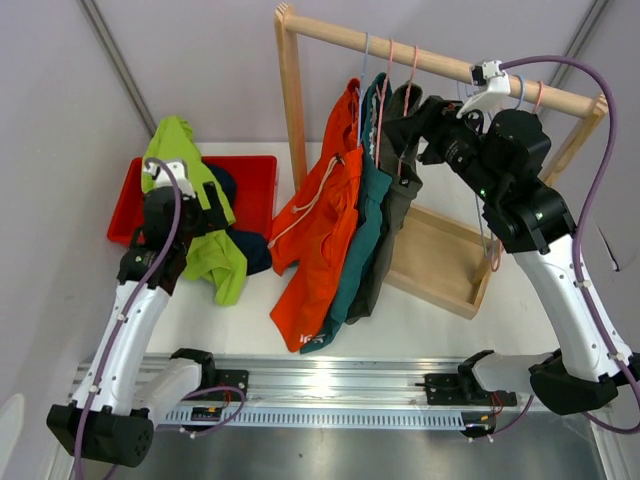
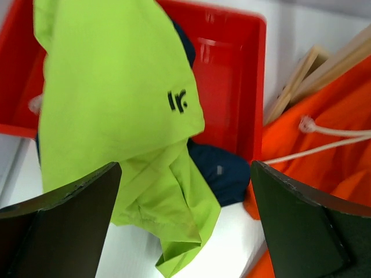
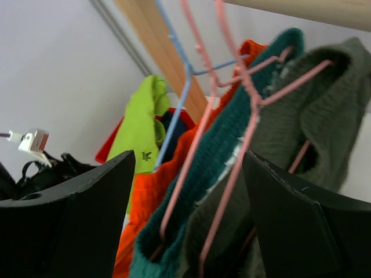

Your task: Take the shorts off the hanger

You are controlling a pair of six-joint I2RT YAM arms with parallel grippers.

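Observation:
Orange shorts with a white drawstring, teal shorts and dark grey shorts hang side by side on hangers from the wooden rail. Lime green shorts and navy shorts lie draped over the red bin. My left gripper is open above the lime shorts, fingers wide apart. My right gripper is open beside the grey shorts' waistband. In its wrist view the pink hangers with teal and grey shorts stand between its fingers.
The rack's wooden uprights and its base tray stand mid-table. Two bare hangers hang at the rail's right end. A blue hanger carries the orange shorts. The navy shorts spill over the bin's wall.

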